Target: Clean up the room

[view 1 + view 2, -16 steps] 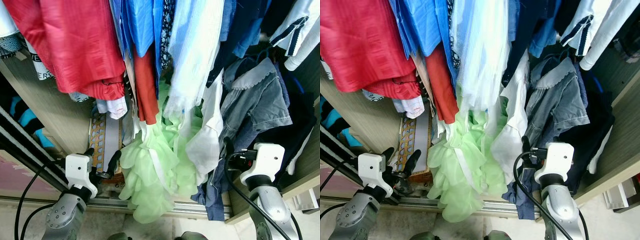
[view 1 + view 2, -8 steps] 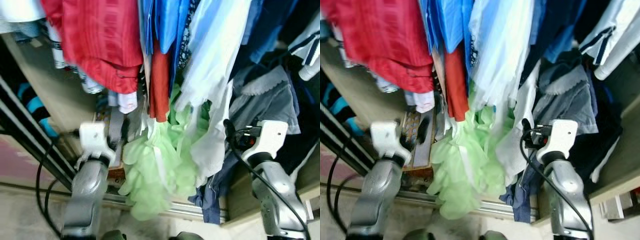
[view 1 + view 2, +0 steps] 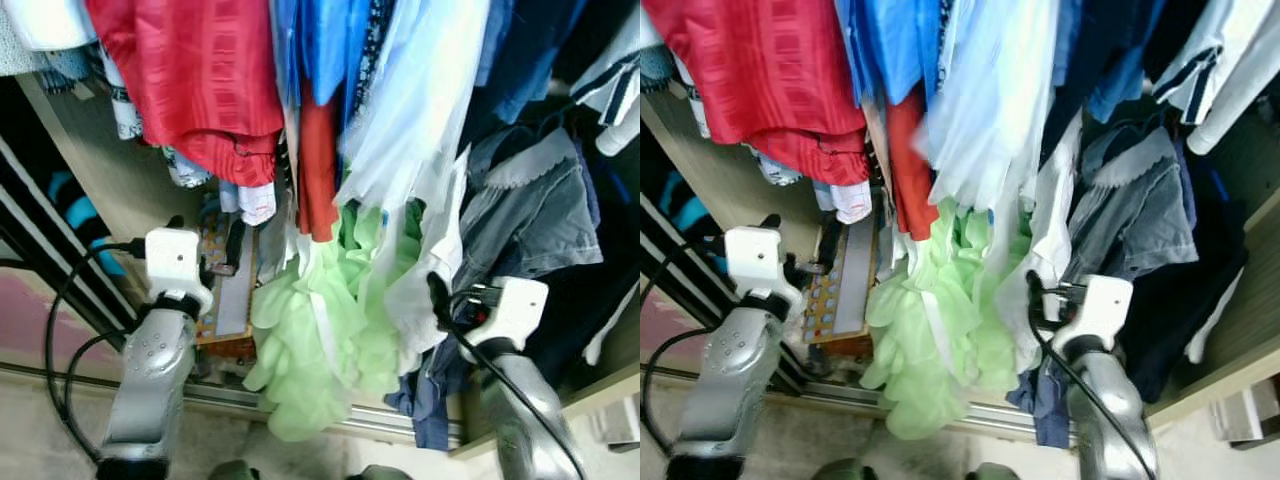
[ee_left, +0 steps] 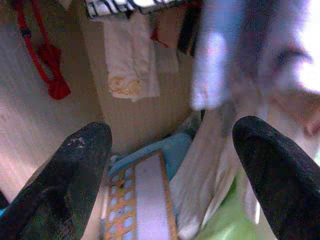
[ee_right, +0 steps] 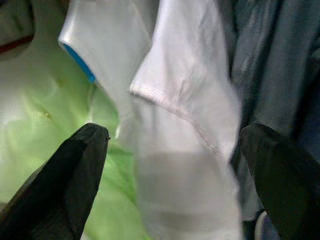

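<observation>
Nothing is yet gripped: both claws, left claw (image 4: 165,165) and right claw (image 5: 170,170), are spread wide (empty) before the ruffled pale-green garment (image 3: 310,340) at lower centre.

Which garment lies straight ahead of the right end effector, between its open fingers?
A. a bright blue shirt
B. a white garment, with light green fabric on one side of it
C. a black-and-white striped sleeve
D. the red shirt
B. The right wrist view shows the right end effector open, its fingers framing the white garment, with the light green fabric beside it and grey-blue cloth on the other side.
</observation>
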You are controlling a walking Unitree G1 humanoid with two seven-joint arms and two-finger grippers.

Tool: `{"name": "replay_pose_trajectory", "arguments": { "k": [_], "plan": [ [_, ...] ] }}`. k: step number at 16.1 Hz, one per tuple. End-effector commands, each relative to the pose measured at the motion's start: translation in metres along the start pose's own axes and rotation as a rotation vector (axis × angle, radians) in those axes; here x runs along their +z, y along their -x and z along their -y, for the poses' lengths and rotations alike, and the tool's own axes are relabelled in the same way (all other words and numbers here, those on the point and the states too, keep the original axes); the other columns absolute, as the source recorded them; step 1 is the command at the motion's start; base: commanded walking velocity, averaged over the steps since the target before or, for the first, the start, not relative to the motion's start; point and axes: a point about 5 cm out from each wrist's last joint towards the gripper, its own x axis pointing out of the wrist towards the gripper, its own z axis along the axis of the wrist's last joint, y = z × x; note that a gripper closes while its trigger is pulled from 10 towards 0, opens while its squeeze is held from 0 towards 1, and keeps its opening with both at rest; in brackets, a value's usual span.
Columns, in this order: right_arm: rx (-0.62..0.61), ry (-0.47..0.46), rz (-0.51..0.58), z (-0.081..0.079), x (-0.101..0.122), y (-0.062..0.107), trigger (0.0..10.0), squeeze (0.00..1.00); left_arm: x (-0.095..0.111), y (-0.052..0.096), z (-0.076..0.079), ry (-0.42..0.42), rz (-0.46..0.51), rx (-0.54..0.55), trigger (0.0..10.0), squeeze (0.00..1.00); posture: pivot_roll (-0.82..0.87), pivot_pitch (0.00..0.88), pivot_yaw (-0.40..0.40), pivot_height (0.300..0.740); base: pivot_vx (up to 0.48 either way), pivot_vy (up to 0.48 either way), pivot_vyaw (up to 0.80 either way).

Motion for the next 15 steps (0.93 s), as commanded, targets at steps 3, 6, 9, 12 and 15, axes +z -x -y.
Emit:
{"name": "replay_pose_trajectory", "arguments": {
  "k": [3,6,9,12,15],
  "plan": [
    [-0.011,0.011,0.041,-0.005,0.005,-0.011,10.0,0.00,-0.004,0.003,-0.004,-0.036,0.002,-0.025,10.0,0.00,0.02,0.000,0.035,0.740,0.000,0.000,0.00],
    [-0.039,0.184,0.079,-0.007,0.007,-0.009,10.0,0.00,-0.015,0.014,-0.008,-0.051,-0.041,-0.030,10.0,0.00,0.01,0.000,0.026,0.740,0.000,0.000,0.00],
    [0.018,0.165,0.050,0.002,0.007,0.007,10.0,0.00,-0.021,0.029,-0.027,-0.043,-0.102,0.036,10.0,0.00,-0.01,0.000,0.047,0.740,0.000,0.000,0.00],
    [0.044,0.170,0.033,0.009,-0.002,0.031,10.0,0.00,-0.031,0.062,-0.035,-0.074,-0.175,0.082,10.0,0.00,0.02,0.000,0.020,0.740,0.000,0.000,0.00],
    [0.132,0.247,-0.027,0.006,-0.012,0.035,10.0,0.00,-0.036,0.061,-0.032,-0.050,-0.188,0.037,10.0,0.00,0.04,0.000,-0.016,0.740,0.000,0.000,0.00]
  ]
}}
